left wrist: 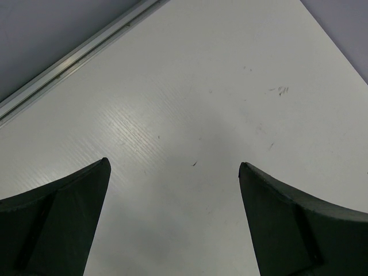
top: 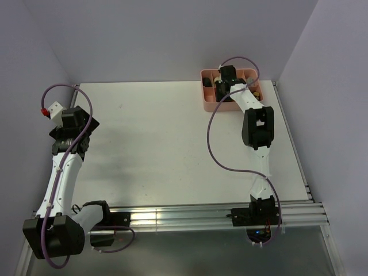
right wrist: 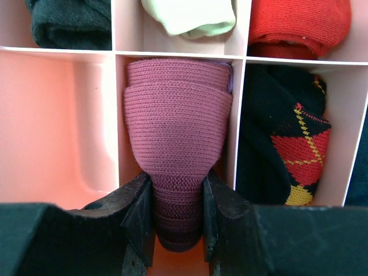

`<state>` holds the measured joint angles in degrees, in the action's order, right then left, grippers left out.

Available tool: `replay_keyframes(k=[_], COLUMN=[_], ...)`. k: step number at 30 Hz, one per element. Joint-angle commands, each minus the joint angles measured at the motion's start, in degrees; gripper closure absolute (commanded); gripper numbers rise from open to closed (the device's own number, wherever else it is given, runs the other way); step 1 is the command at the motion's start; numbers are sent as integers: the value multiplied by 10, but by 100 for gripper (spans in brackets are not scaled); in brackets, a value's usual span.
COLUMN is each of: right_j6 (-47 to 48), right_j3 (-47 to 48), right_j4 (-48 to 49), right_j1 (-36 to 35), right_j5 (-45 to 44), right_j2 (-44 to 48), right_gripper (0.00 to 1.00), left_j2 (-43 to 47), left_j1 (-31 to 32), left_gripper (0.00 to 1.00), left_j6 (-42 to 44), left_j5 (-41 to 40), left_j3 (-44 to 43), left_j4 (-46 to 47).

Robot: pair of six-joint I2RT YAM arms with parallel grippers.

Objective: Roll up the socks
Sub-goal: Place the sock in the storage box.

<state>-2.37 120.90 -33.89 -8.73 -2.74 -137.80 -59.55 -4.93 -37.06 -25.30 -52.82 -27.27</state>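
Observation:
My right gripper (right wrist: 178, 198) is shut on a rolled mauve sock (right wrist: 177, 121), squeezing its near end inside the middle compartment of the pink divided tray (right wrist: 69, 132). In the top view the right gripper (top: 225, 80) reaches into the pink tray (top: 206, 92) at the far right of the table. Other rolled socks fill neighbouring compartments: a dark one (right wrist: 69, 23), a pale green one (right wrist: 190, 17), a red one (right wrist: 302, 26) and a black argyle one (right wrist: 287, 138). My left gripper (left wrist: 174, 172) is open and empty over bare white table; in the top view it (top: 73, 123) sits at the far left.
The compartment left of the mauve sock (right wrist: 57, 126) holds nothing. An aluminium rail (left wrist: 75, 57) runs along the table's edge by the left gripper. Grey walls close in the table (top: 161, 144) at the back and sides.

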Motion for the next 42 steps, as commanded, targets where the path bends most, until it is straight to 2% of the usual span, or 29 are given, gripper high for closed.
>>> replay_keyframes(k=[1,6,9,10,13,21,28,37,42], right_j6=[13,11,6,5,5,14,18,18,18], right_j3=[-27,-11,-33,-43,-72,-114,-119,-145,-125], right_j4=[-56,-80,-67,-48,-17,35,41,66,44], right_j1=[17,20,21,20,20,20,21,20,20], right_j5=[-5,18,25,25,25,22,25,25,25], right_j2=[6,-12,2,21,45,105,129,140,116], right_gripper=[100,98,77,67,56,47,45,44,42], left_j2=[2,3,5,5,6,8,8,7,6], left_j1=[-3,-3,-3,-3,-3,-3,-4,-4,-5], left_gripper=[1,1,0,1,1,1,1,1,1], left_j6=[8,8,9,9,8,8,8,7,6], left_j5=[4,8,10,9,9,8,5,4,3], left_j3=[0,1,2,2,2,2,2,2,3], left_j4=[18,19,20,20,19,18,17,15,15])
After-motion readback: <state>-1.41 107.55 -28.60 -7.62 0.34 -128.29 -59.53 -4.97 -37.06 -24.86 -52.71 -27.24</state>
